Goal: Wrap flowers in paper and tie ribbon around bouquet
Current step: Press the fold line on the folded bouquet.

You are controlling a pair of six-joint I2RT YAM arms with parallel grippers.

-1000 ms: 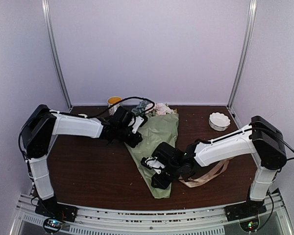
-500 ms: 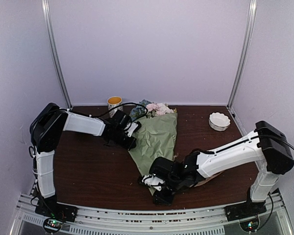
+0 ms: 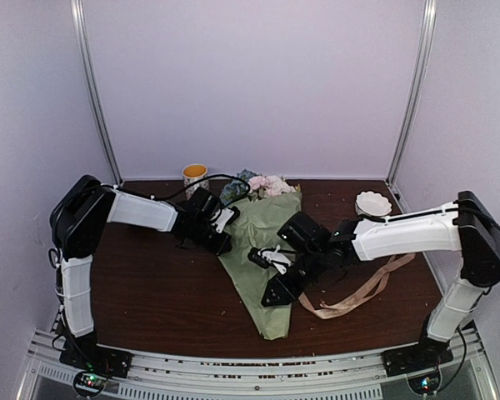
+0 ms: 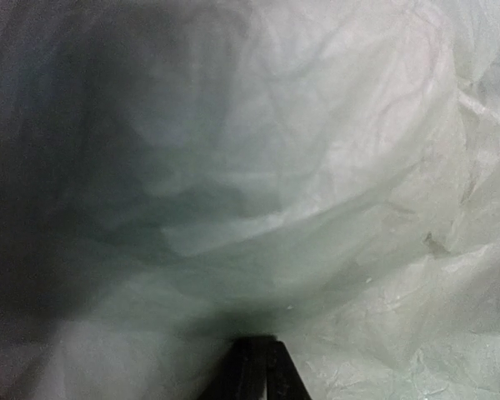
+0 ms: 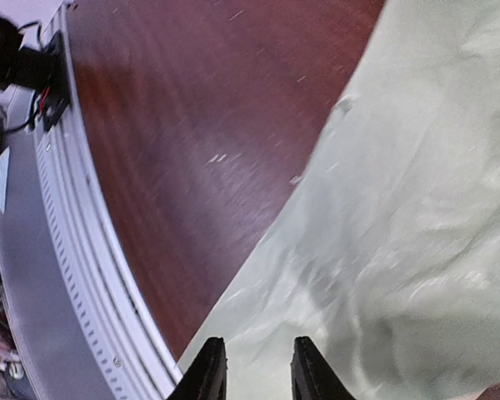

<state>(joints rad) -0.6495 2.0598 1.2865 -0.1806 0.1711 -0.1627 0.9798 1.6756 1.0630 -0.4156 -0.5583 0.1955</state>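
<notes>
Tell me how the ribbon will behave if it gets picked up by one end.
Probably floppy: the ribbon lies on the table in slack curves, so it should dangle and trail. Likely very light, being thin and narrow. Its near loop ends close to the bouquet, so it may drag against the paper.
</notes>
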